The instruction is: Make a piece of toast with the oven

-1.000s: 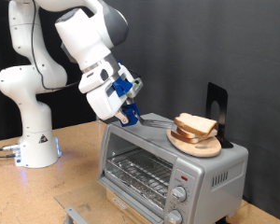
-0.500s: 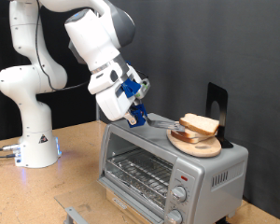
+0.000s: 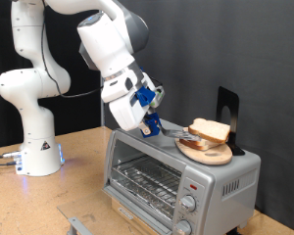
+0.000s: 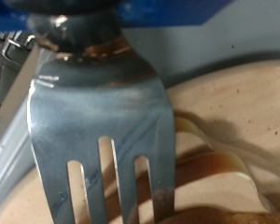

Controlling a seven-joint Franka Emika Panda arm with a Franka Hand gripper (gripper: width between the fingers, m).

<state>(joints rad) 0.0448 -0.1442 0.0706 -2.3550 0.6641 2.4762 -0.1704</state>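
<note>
Two views around the oven (image 3: 181,171)
Exterior stands off, facing its door; wrist peers close above its top.

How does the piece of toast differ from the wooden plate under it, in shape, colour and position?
The piece of toast is roughly square with straight edges; the wooden plate is round. The toast is pale tan with a darker crust; the plate is a more even brown wood tone. The toast lies on top; the plate rests directly on the oven. Both sit on the oven roof, beside the fork the gripper carries.
</note>
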